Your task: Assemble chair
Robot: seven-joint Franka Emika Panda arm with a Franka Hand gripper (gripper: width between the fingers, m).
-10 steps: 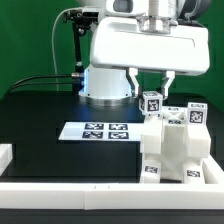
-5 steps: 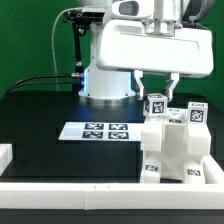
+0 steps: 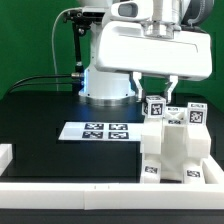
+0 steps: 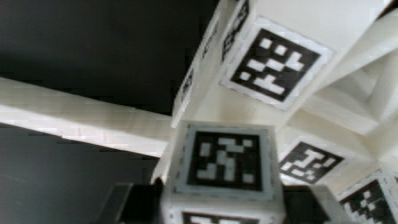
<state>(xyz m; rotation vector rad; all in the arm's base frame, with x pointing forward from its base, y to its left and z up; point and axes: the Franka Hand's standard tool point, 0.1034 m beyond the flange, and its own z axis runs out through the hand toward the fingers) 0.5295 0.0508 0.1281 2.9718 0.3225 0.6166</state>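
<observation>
From the exterior view I see the white arm's bulky housing filling the upper middle, its top cut off by the frame edge. The claw [image 3: 152, 85] hangs below it, two pale fingers straddling a small tagged white block [image 3: 153, 104] that stands up from the chair [image 3: 175, 148]. The fingers stand partly apart, one on each side of that block, and I cannot tell whether they actually press on it.

The chair is a chunky, matte white plastic structure with square edges and black-and-white tags on several faces. It sits on the black table [image 3: 45, 110] toward the exterior view's right, close to the white border rail [image 3: 70, 184] that runs along the near edge. Its right side is inside the frame.

The marker board [image 3: 100, 131], thin and flat with four tags, lies just beside the chair on the exterior view's left. The table left of the board is open black surface.

The wrist view is blurred and very close: a tagged block face [image 4: 224, 160] between dark finger shapes, with more tagged white surfaces [image 4: 276, 62] beyond.
</observation>
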